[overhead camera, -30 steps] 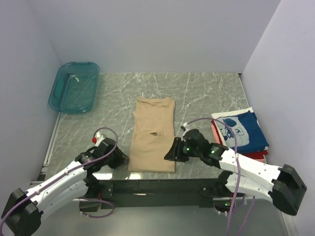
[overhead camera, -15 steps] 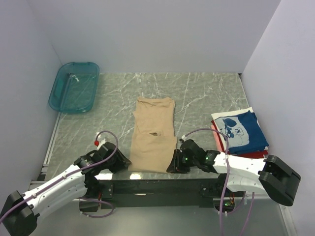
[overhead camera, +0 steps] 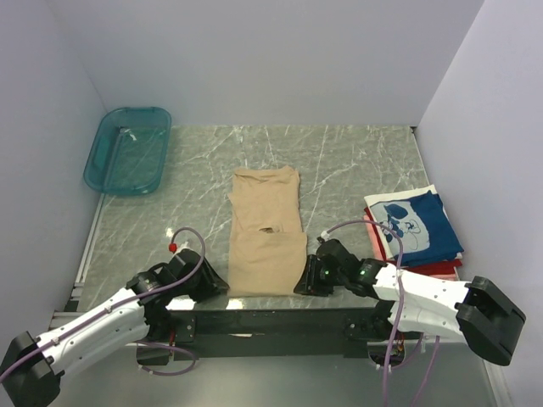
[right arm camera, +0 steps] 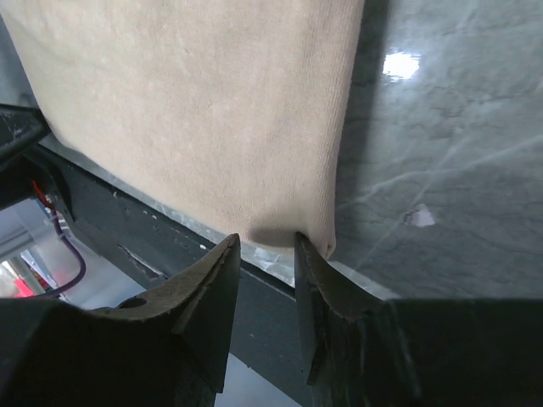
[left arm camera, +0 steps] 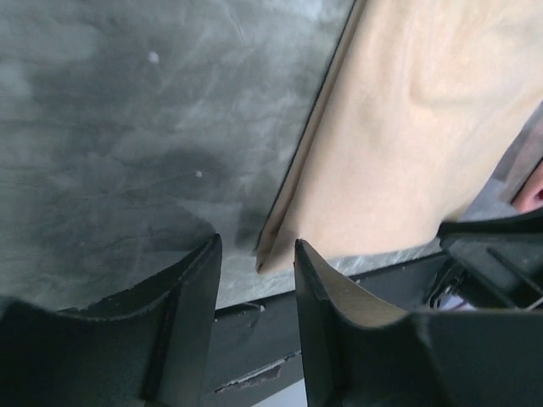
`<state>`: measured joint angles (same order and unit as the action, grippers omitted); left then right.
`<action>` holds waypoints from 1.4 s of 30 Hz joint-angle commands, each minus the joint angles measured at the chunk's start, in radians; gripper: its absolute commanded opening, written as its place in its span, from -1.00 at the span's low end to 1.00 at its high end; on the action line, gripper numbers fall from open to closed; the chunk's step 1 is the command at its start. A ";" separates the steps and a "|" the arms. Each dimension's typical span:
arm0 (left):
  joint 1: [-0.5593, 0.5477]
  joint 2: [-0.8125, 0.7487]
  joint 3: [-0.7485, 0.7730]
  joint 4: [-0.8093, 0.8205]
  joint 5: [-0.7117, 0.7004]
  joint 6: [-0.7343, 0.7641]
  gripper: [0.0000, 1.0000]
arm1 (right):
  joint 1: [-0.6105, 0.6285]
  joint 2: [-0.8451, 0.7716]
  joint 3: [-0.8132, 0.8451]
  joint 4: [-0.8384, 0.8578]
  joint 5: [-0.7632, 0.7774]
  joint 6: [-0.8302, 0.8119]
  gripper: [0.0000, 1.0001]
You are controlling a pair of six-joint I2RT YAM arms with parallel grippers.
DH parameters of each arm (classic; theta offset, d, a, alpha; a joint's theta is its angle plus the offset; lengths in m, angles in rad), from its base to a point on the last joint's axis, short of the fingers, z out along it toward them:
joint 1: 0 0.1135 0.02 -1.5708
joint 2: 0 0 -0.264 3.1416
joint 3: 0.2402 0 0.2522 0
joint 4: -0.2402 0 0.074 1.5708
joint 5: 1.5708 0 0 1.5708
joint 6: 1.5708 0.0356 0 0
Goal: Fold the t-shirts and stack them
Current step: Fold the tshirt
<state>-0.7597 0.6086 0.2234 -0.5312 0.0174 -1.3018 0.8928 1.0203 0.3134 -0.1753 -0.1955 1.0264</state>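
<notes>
The left gripper (left arm camera: 254, 246) is held low at the near-left corner of the tan shirt (overhead camera: 265, 233). Its fingers are parted, and the corner is seen just ahead of the gap, not yet pinched.

The tan shirt is laid out as a long narrow strip on the table (overhead camera: 356, 161), with its near hem at the table's near edge.

The right gripper (right arm camera: 263, 242) is placed at the shirt's near-right corner. Its fingers are also apart, and the hem is met at their tips. No clamped cloth is made out.

Several faults are judged possible from here:
- On the left, the corner could be pushed away instead of caught, because the fingers come in flat along the table.
- Only the top layer might be taken at either corner, so the strip would open when lifted.
- If one side were caught before the other, the fold would be pulled askew.

A teal basket (overhead camera: 136, 110) is found far to the left of the shirt and beyond it, and no shirt is seen in it. To the right of the shirt, a folded navy shirt (overhead camera: 416, 225) is stacked on a red shirt (overhead camera: 441, 268).
</notes>
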 commanded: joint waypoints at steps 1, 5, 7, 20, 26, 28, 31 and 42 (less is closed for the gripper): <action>-0.018 -0.007 -0.024 0.046 0.041 0.016 -0.09 | -0.018 -0.026 0.024 -0.062 0.042 -0.034 -0.21; -0.050 0.026 -0.036 0.088 0.050 0.015 -0.10 | -0.022 -0.051 0.049 -0.084 0.030 -0.040 -0.19; -0.059 0.043 -0.038 0.103 0.053 0.012 -0.11 | -0.023 -0.072 0.059 -0.113 0.037 -0.042 -0.17; -0.119 0.171 -0.035 0.166 0.035 -0.007 -0.31 | -0.028 -0.209 -0.016 -0.201 0.042 -0.012 -0.02; -0.125 0.198 -0.013 0.165 0.023 -0.004 -0.46 | -0.028 -0.161 -0.045 -0.112 0.028 0.001 -0.03; -0.127 0.206 -0.007 0.160 0.021 -0.002 -0.52 | -0.028 -0.135 -0.050 -0.090 0.027 0.001 -0.04; -0.128 0.206 -0.006 0.158 0.023 -0.002 -0.68 | -0.028 -0.108 -0.060 -0.063 0.025 0.003 -0.06; -0.130 0.161 0.056 0.083 0.012 0.036 -0.99 | -0.028 -0.138 -0.022 -0.123 0.051 -0.017 -0.67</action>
<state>-0.8852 0.7864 0.2317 -0.3653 0.0536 -1.3109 0.8696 0.9276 0.2691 -0.2474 -0.1768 1.0271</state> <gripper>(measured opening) 0.026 0.183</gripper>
